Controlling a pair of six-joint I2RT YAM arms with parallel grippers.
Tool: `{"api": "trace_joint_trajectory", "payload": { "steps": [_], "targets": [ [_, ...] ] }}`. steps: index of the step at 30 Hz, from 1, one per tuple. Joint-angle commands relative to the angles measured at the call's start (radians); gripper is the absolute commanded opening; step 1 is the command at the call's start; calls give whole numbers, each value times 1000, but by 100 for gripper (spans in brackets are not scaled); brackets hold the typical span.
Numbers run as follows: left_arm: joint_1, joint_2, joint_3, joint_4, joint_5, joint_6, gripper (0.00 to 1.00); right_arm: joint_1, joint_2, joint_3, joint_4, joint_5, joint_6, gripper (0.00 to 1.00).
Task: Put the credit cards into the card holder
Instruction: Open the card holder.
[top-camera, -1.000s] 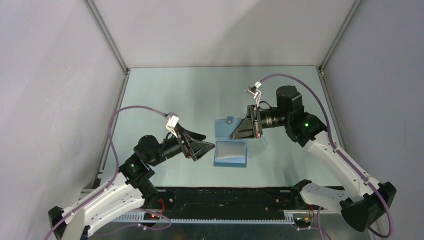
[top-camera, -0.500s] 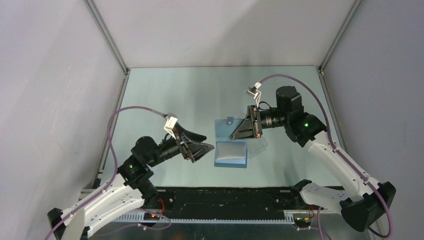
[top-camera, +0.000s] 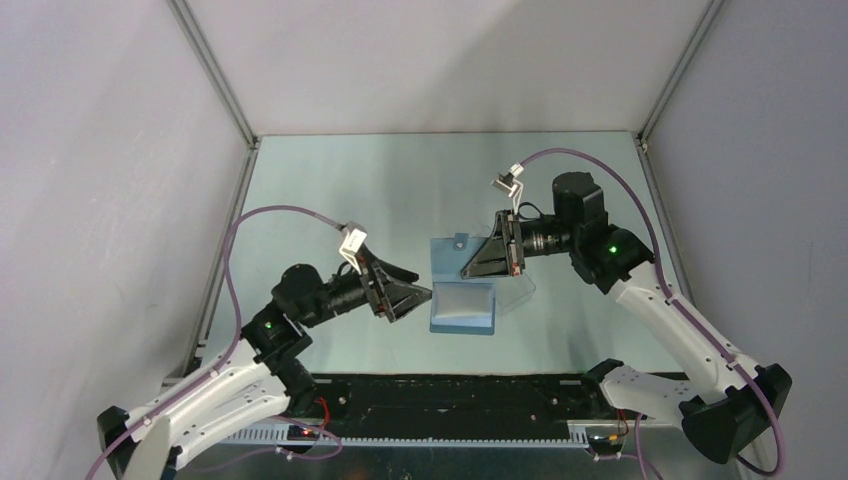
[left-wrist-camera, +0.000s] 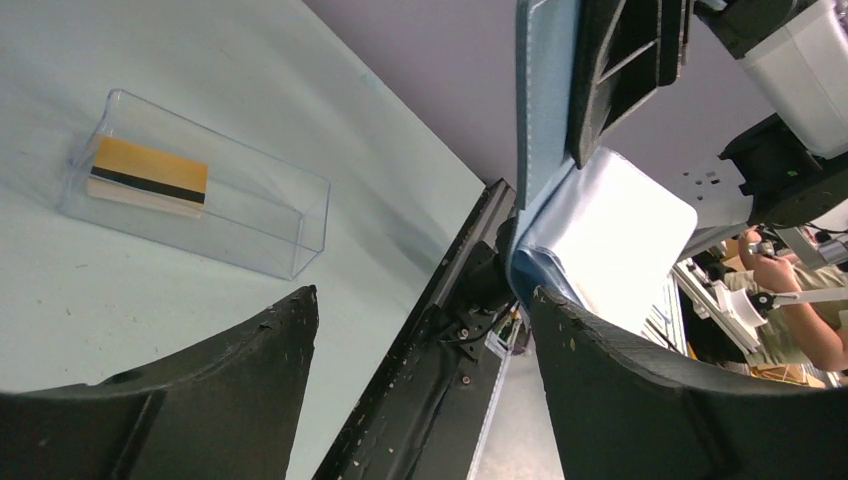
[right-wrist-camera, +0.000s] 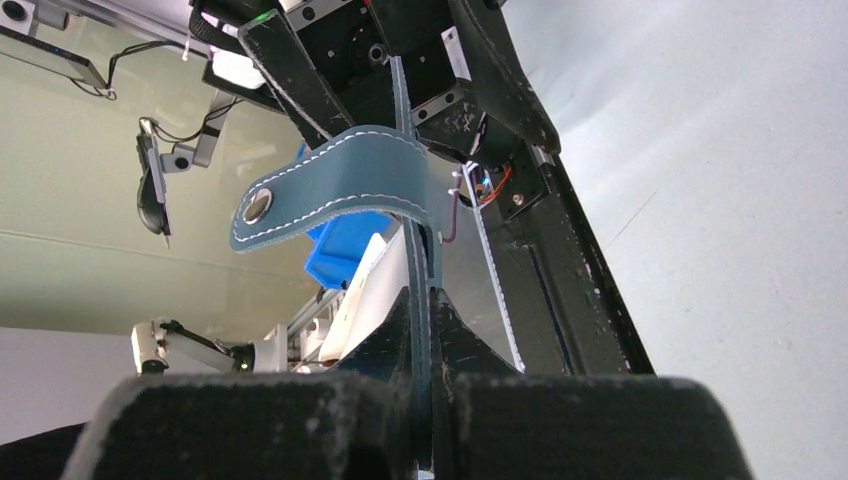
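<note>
Pale green tabletop (top-camera: 380, 190) inside a grey-walled booth: near its middle, the right gripper (top-camera: 468, 270) is clamped on the upper flap of the card holder (top-camera: 462, 305), propping it open, while the left gripper (top-camera: 420, 284) hovers just beside the lower half, jaws spread wide with nothing between them. One of the credit cards (left-wrist-camera: 150, 175), a thin orange-gold rectangle with a black stripe, lies flat in a clear box (left-wrist-camera: 250, 215) just beyond the holder, toward the tabletop's right edge. Neither gripper carries a card and none shows in the holder, so the job looks barely begun: picking and slotting remain. The holder is soft, blue and leather-like, white-stitched, with a curled clasp tab (right-wrist-camera: 330, 185) bearing a metal snap and a paler satiny lining; the box is rigid and transparent
</note>
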Motion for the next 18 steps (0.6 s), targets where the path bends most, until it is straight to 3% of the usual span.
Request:
{"api": "trace_joint_trajectory", "payload": {
  "steps": [1,18],
  "targets": [
    [2,16,52,4,32,26,82,-3,-6,5,9,-1,-8,0],
    [2,-42,58,4,19,31,81,-3,2,-16,21,5,-9,0]
  ]
}}
